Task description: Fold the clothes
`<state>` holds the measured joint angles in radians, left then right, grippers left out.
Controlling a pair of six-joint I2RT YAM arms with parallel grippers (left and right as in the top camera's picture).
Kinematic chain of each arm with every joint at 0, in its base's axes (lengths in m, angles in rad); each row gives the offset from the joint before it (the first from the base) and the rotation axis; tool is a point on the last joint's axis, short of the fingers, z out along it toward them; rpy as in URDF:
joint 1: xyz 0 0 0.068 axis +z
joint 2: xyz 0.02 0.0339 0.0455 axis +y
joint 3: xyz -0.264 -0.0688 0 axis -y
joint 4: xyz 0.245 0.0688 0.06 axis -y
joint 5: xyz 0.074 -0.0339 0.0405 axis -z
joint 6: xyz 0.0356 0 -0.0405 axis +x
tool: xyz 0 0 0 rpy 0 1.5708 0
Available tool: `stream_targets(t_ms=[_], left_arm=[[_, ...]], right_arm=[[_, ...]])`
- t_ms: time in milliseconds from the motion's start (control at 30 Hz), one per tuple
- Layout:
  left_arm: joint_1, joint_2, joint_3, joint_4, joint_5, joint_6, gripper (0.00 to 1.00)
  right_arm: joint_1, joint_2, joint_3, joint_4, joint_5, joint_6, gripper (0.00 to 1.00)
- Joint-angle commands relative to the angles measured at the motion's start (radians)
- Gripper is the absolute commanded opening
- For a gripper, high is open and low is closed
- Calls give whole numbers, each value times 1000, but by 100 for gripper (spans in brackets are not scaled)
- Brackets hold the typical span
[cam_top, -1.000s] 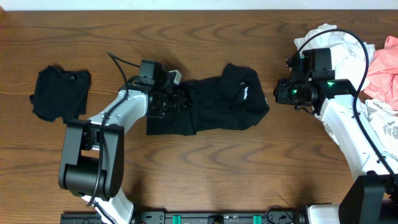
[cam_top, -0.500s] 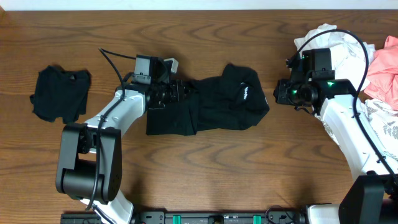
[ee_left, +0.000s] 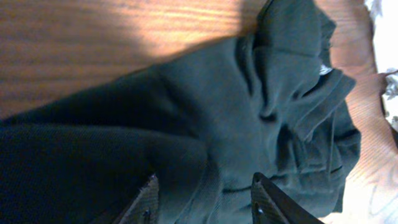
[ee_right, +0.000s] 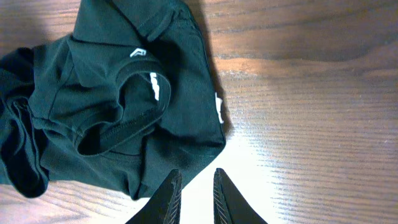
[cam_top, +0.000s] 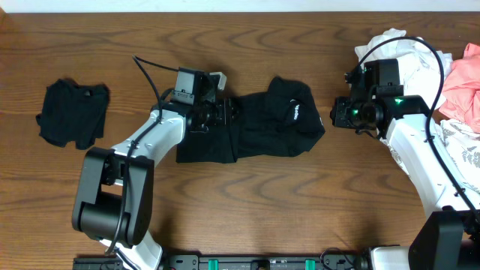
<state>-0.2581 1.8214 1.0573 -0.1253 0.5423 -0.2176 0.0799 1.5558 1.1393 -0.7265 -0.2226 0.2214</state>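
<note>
A black collared shirt (cam_top: 262,124) lies crumpled across the middle of the table, collar end to the right. Its white neck tag (ee_right: 154,86) shows in the right wrist view. My left gripper (cam_top: 227,114) hovers over the shirt's left part. In the left wrist view the left gripper (ee_left: 208,199) is open, with dark fabric (ee_left: 249,112) lying under and between the jaws. My right gripper (cam_top: 335,112) stays just right of the collar end. The right gripper (ee_right: 194,193) stands over bare wood beside the shirt's edge (ee_right: 93,93), with only a narrow gap and nothing in it.
A small folded black garment (cam_top: 73,112) lies at the far left. At the right edge sits a heap of clothes: white (cam_top: 405,45), pink (cam_top: 465,75) and leaf-print (cam_top: 459,146). Bare wooden table (cam_top: 247,202) stretches along the front.
My left gripper has shifted a little to the right over the shirt. The shirt's shape and the right arm look unchanged.
</note>
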Motion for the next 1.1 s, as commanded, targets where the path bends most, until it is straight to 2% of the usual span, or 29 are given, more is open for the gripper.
stream_targets(t_ms=[0, 300, 633, 733, 900, 1067], left_arm=[[-10, 39, 13, 44, -20, -24, 49], [-16, 70, 13, 136, -47, -51, 49], [-26, 70, 12, 123, -47, -118, 49], [-27, 70, 12, 123, -99, -122, 49], [-26, 73, 12, 128, -267, -117, 49], [8, 47, 23, 126, -202, -117, 49]], right_arm=[[-5, -11, 10, -8, 9, -16, 17], [-3, -11, 10, -15, 9, -16, 16], [-3, -11, 10, -22, 9, -16, 16], [-3, -11, 10, -25, 9, -16, 16], [-2, -11, 10, -25, 8, -6, 19], [0, -11, 10, -42, 21, -6, 30]])
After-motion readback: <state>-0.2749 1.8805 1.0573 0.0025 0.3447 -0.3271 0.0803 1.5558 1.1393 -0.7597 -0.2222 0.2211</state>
